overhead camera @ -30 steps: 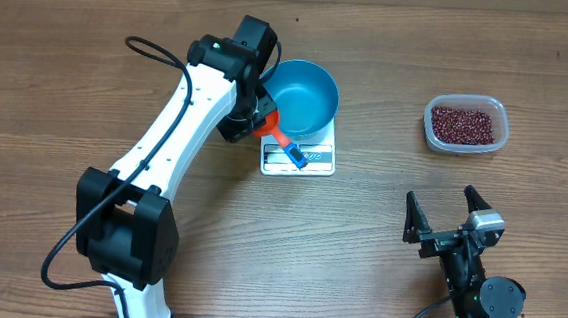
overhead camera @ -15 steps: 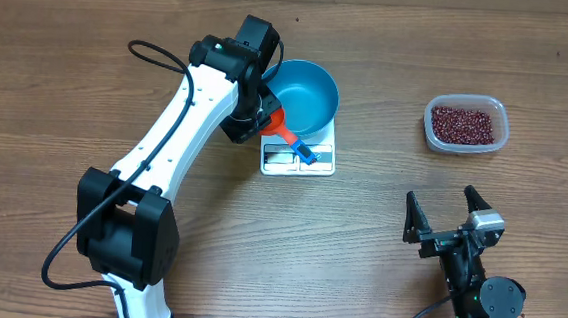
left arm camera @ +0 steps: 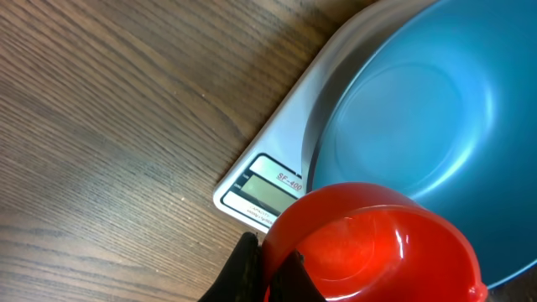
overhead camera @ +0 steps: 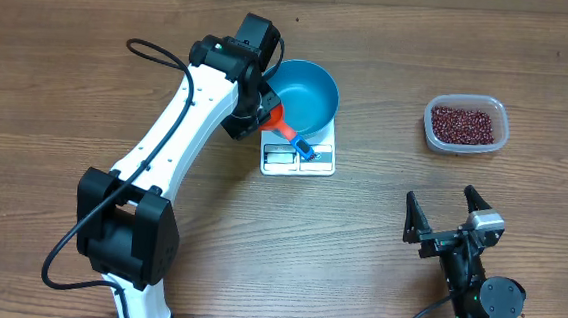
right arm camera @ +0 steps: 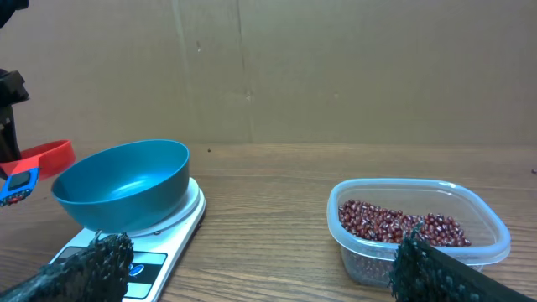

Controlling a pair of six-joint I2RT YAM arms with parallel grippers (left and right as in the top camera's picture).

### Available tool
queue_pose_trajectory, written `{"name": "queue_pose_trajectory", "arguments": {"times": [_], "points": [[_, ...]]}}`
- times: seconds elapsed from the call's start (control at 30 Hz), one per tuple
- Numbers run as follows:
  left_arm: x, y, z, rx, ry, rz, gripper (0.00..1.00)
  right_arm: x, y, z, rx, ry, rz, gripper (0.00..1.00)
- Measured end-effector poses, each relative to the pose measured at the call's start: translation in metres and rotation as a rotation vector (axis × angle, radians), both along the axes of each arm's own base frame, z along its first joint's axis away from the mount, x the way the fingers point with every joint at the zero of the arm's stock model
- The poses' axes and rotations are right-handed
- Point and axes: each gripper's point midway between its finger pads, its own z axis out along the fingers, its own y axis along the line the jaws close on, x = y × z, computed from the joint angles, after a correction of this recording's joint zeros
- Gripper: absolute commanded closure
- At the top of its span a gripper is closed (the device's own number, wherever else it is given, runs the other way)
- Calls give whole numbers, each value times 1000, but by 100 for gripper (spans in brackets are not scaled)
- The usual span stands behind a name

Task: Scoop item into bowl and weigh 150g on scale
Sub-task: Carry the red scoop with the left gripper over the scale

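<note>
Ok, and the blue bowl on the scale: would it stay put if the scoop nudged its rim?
Probably not firmly. The bowl looks empty, so likely light, and could slide on the smooth scale. It narrows to a small base under a wide rim, so a nudge from the scoop might rock it. Its wall looks rigid.

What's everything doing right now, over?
Left gripper shut on scoop at bowl's edge; right gripper open, empty. Bowl empty on scale; beans in tub. Nothing in the way.
</note>
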Motion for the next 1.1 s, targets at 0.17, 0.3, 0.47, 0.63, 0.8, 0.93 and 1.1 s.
{"name": "queue_pose_trajectory", "arguments": {"times": [0.17, 0.3, 0.47, 0.63, 0.8, 0.93, 1.1], "points": [[1, 1, 0, 7, -6, 2, 96, 0, 0, 0, -1, -1, 0, 0], [2, -1, 0, 8, -11, -3, 96, 0, 0, 0, 0, 0, 0, 0], [2, -12, 1, 3, -29, -28, 96, 0, 0, 0, 0, 0, 0, 0], [-3, -22, 1, 13, -33, -55, 96, 0, 0, 0, 0, 0, 0, 0], [-6, -29, 2, 32, -45, -78, 96, 0, 0, 0, 0, 0, 0, 0], [-5, -35, 2, 53, -68, -93, 96, 0, 0, 0, 0, 0, 0, 0], [-6, -41, 3, 68, -87, -111, 96, 0, 0, 0, 0, -1, 0, 0]]}}
